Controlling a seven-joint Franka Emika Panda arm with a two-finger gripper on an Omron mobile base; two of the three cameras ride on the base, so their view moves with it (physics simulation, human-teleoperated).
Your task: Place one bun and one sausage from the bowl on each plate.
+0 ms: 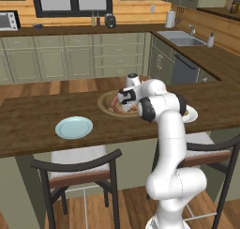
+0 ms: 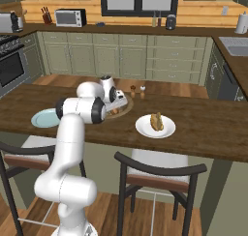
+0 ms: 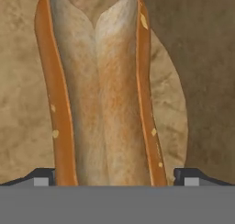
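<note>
In the hand view a golden-orange bun (image 3: 98, 94) with a pale split top lies lengthwise on the tan floor of the bowl (image 3: 18, 103). My gripper (image 3: 115, 178) is down over it, open, one fingertip (image 3: 43, 177) at each side of the bun's near end. From the base cameras the hand reaches down into the bowl (image 1: 105, 103) (image 2: 125, 106) at mid-counter. A reddish sausage (image 1: 114, 107) shows at the bowl's left side. The light blue plate (image 1: 74, 127) (image 2: 42, 118) is bare. The white plate (image 2: 155, 126) (image 1: 191, 114) carries another bun (image 2: 156, 121).
Two small shakers (image 2: 137, 91) stand on the counter behind the bowl. Two dark-framed chairs (image 1: 79, 169) (image 2: 160, 174) are tucked under the counter's near edge. Cabinets, a sink (image 1: 180, 37) and a microwave (image 2: 70, 17) line the far walls.
</note>
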